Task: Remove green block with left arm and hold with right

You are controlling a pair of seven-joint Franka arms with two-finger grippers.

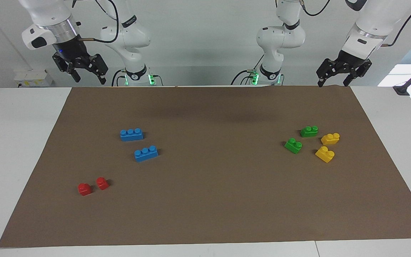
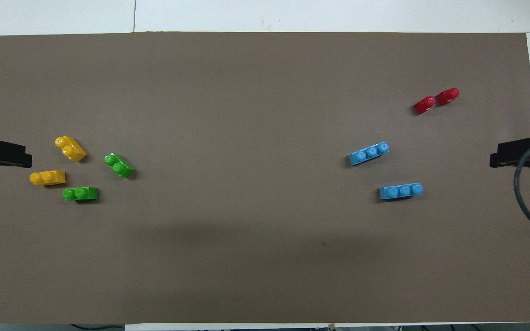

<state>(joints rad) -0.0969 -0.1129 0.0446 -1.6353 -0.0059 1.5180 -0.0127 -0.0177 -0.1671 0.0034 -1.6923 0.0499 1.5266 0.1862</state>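
Two green blocks (image 1: 309,131) (image 1: 293,145), no readable writing.

Bricks (image 1: 293,145) on mat (image 1: 219,200)

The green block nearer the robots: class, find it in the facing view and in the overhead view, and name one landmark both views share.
Facing view: the green block lies toward the left arm's end of the mat, beside a yellow brick.
Overhead view: the same block sits lowest in its cluster.
Shared landmark: the other green block, its neighbour farther from the robots.
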